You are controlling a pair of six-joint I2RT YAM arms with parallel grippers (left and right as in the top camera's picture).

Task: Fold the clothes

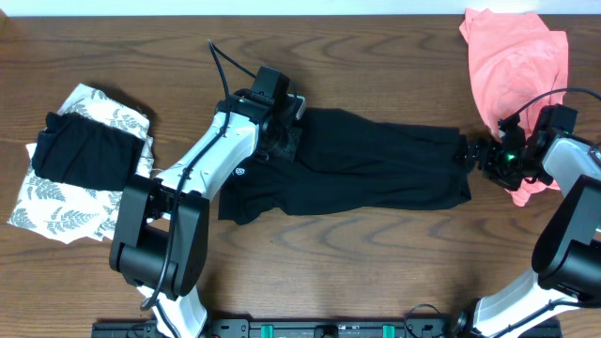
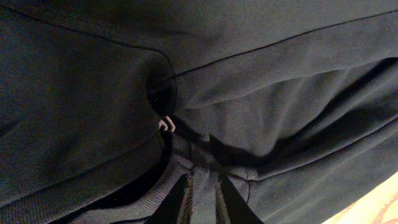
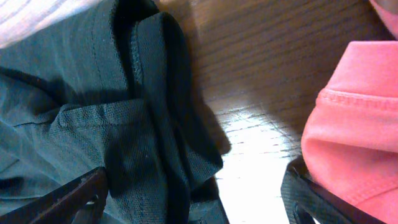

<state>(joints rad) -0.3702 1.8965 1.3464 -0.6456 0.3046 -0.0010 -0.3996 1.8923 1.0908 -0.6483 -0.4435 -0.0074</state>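
The black short-sleeved shirt (image 1: 376, 164) lies crumpled lengthwise across the middle of the table, with a small white logo near its left end. My left gripper (image 1: 280, 130) sits on the shirt's upper left part. In the left wrist view its fingers (image 2: 202, 200) are pinched shut on a fold of the black fabric (image 2: 249, 81). My right gripper (image 1: 475, 152) is at the shirt's right end. In the right wrist view its fingers (image 3: 196, 202) are wide apart, with the shirt's hemmed edge (image 3: 143, 124) lying between them on the left side.
A salmon-pink garment (image 1: 516, 56) lies at the back right, touching the right arm, and shows beside the right finger (image 3: 354, 130). A folded black garment (image 1: 84, 155) rests on a white leaf-print one (image 1: 66, 211) at the left. The table (image 1: 376, 263) is dark wood.
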